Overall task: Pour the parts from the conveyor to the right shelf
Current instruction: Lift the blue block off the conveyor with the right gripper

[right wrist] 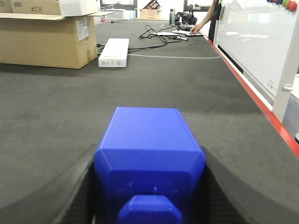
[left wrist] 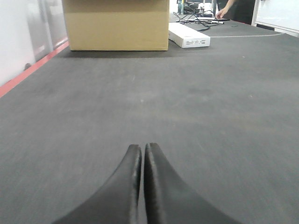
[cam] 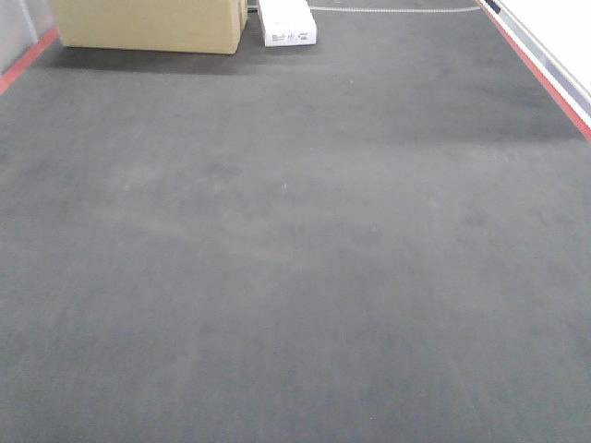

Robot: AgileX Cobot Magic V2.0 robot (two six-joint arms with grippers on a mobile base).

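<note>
A bright-blue block with a small square knob, one of the parts (right wrist: pixel 149 154), sits between the two black fingers (right wrist: pixel 77 186) of my right gripper (right wrist: pixel 149 186), which is shut on its sides well above the dark grey conveyor (right wrist: pixel 56 107). My left gripper (left wrist: pixel 142 149) is held well above the conveyor belt (left wrist: pixel 187 107), shut with its fingers pressed together and nothing between them. The front view shows the belt (cam: pixel 295 258) with its red side edges and two boxes at the far end; neither gripper appears there. The right shelf is out of view.
A large cardboard box (cam: pixel 148 23) and a flat white box (cam: pixel 288 23) stand at the far end of the belt. Cables (right wrist: pixel 159 33) lie beyond them, and a person's arm (right wrist: pixel 205 16) reaches in at the back. A white panel with a red edge (right wrist: pixel 252 51) runs along the right side.
</note>
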